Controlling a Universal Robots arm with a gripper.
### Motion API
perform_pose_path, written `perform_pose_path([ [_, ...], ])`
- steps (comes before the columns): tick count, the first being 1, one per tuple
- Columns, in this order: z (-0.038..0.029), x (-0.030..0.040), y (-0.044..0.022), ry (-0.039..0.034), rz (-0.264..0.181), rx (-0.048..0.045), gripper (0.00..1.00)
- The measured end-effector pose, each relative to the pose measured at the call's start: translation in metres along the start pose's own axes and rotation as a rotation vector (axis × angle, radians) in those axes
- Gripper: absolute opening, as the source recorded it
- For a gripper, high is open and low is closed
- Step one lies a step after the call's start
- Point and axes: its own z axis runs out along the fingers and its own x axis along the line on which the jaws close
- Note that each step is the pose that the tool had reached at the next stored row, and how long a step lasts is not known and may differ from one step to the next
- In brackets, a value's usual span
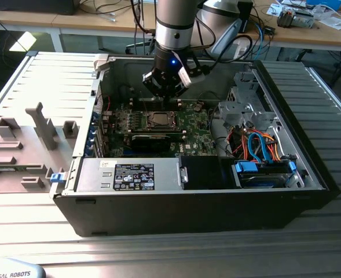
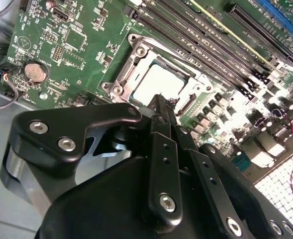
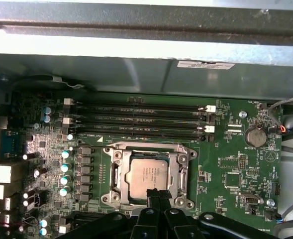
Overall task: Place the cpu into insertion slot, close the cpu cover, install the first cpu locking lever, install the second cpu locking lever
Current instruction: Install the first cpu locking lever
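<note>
In the exterior view my gripper hangs over the open computer case, nose down toward the motherboard, with the cpu lying at about six o'clock from it, seated in the insertion slot. I judge I sit low and close because the work is now at the socket's edge, not carrying the chip. In the second wrist view my fingers are pressed together into one narrow black tip, holding nothing, and the cpu lies at twelve o'clock just past that tip, framed by the cpu cover, which looks laid flat around it. In the first wrist view the closed gripper meets the cpu at its six o'clock edge, the memory slots beyond at twelve.
</note>
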Motion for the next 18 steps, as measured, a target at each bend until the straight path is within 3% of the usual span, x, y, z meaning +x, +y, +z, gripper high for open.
perform_pose_path([
  [1, 0.0001, 0.0, 0.0001, -0.0001, -0.004, -0.0007, 0.11],
  [2, 0.0, -0.0001, -0.0001, -0.0005, -0.004, -0.0083, 0.11],
  [3, 0.0, 0.0, 0.0, -0.0015, -0.005, -0.0235, 0.11],
  [4, 0.0, 0.0, 0.0, -0.002, -0.005, -0.0306, 0.11],
  [18, -0.0005, 0.0015, -0.0002, -0.0018, -0.005, -0.0302, 0.11],
])
